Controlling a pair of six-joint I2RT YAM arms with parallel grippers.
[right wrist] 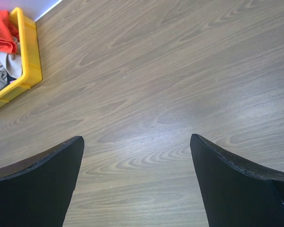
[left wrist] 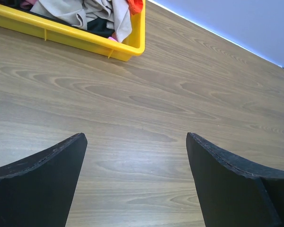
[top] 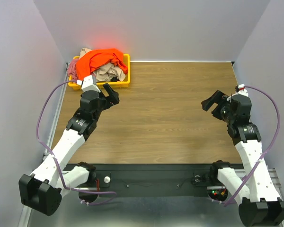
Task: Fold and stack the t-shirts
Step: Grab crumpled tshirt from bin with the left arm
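Table [top: 170, 118]: slick wood under both claws; shirt may slide while folding.
Yellow bin [top: 128, 71]: just ahead-left of left gripper [top: 112, 94], well apart from right gripper [top: 213, 101]; may drag or tip if cloth snags rim.
T-shirts [top: 102, 60]: tangled heap in bin; one pinch could lift several.
Both grippers: jaws spread, empty.

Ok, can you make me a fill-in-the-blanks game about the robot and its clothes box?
The clothes are piled in a ____ bin.
The left gripper and right gripper both have their jaws ____.
The bin sits on the robot's ____ side of the table.
Missing words: yellow; open; left.
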